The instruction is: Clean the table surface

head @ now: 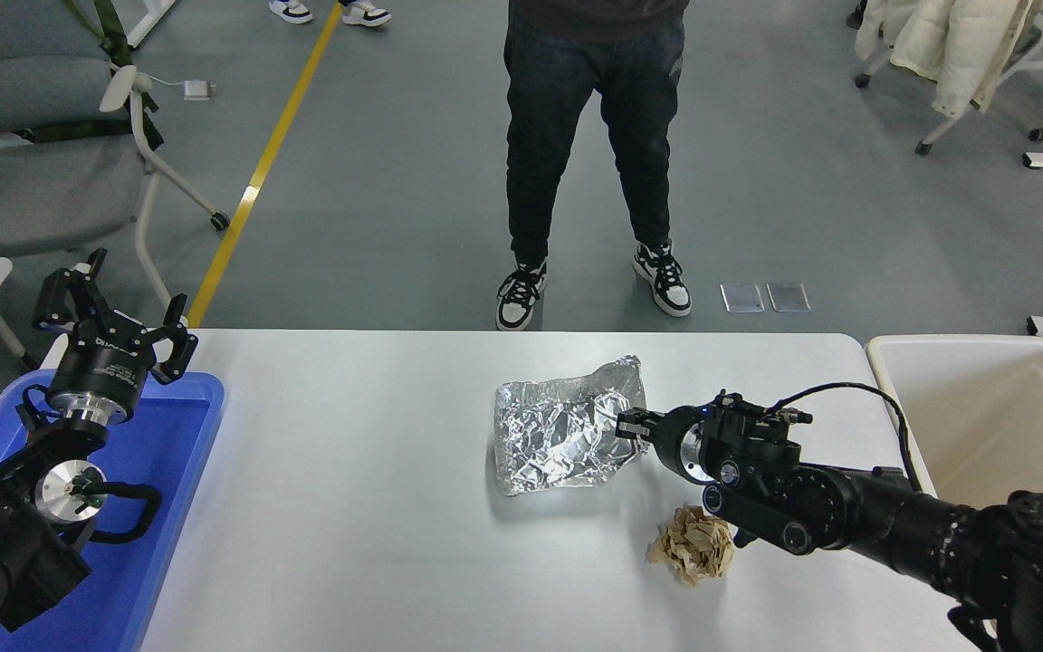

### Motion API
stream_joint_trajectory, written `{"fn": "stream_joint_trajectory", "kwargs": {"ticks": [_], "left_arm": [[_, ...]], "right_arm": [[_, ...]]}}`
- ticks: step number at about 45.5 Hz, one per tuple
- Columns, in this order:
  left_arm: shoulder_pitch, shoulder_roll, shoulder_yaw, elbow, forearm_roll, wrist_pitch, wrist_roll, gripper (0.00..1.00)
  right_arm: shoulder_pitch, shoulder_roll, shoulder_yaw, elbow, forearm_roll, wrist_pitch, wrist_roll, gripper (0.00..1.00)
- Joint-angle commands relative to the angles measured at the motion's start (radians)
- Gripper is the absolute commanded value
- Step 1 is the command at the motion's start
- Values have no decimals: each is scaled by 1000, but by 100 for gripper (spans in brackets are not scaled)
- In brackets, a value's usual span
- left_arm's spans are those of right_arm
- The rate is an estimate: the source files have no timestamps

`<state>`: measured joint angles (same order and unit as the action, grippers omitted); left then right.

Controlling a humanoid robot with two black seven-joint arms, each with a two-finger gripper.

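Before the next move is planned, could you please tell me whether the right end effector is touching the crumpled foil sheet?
Touching: the head view shows the right end effector meeting the foil sheet's right edge, no gap visible.

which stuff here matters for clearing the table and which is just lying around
Belongs to the job:
- large plain white table surface
- crumpled silver foil sheet, right tool at its right edge
- crumpled tan paper wad
- beige rectangular bin

Just lying about:
- blue plastic tray
- parked left tool
- grey office chair
- standing person
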<state>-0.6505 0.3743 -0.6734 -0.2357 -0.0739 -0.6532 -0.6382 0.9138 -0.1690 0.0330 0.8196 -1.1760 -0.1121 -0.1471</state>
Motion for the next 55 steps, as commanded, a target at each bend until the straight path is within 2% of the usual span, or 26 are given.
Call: {"fn": "stream_joint_trajectory", "kwargs": {"ticks": [1, 8, 15, 24, 38, 55], "left_arm": [[0, 0, 0, 0, 0, 1, 0, 100], [0, 0, 0, -1, 0, 0, 0, 100], [0, 0, 0, -1, 0, 0, 0, 100], [0, 0, 0, -1, 0, 0, 0, 100], [0, 0, 0, -1, 0, 0, 0, 100], [0, 0, 0, 1, 0, 0, 0, 100]], "right_arm": [[51, -165, 10, 248, 53, 2, -31, 0], [115, -282, 11, 378, 191, 23, -60, 0], [194, -365, 15, 458, 231, 87, -81, 0], [322, -466, 4, 564, 321, 112, -100, 0], [448, -573, -10, 644, 354, 183, -126, 0], [464, -642, -87, 642, 343, 204, -149, 0]]}}
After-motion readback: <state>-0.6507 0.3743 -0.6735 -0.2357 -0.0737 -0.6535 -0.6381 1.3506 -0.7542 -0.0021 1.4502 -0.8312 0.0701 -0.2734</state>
